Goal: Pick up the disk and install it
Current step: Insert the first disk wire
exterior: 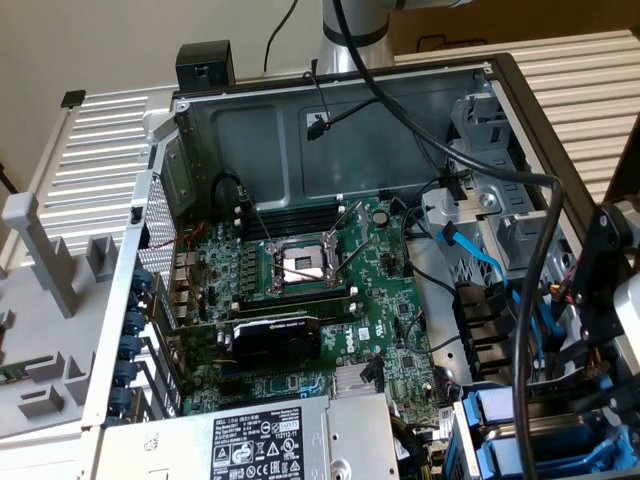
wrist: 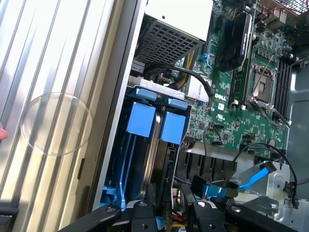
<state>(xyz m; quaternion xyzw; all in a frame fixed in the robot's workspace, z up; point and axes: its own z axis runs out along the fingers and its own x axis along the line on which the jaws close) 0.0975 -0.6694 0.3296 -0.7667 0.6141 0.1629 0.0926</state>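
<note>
A pale ribbed bench (exterior: 110, 140) carries everything, and its ribs show on both sides of the case, at the exterior view's left and right. An open computer case (exterior: 400, 130) lies on its side directly on the bench, open face up. Just beside it, at the exterior view's left, stands a grey plastic fixture (exterior: 40, 255) with upright posts. In the wrist view the ribs reach the case's rim, and a faint clear ring (wrist: 57, 123) shows on them.
</note>
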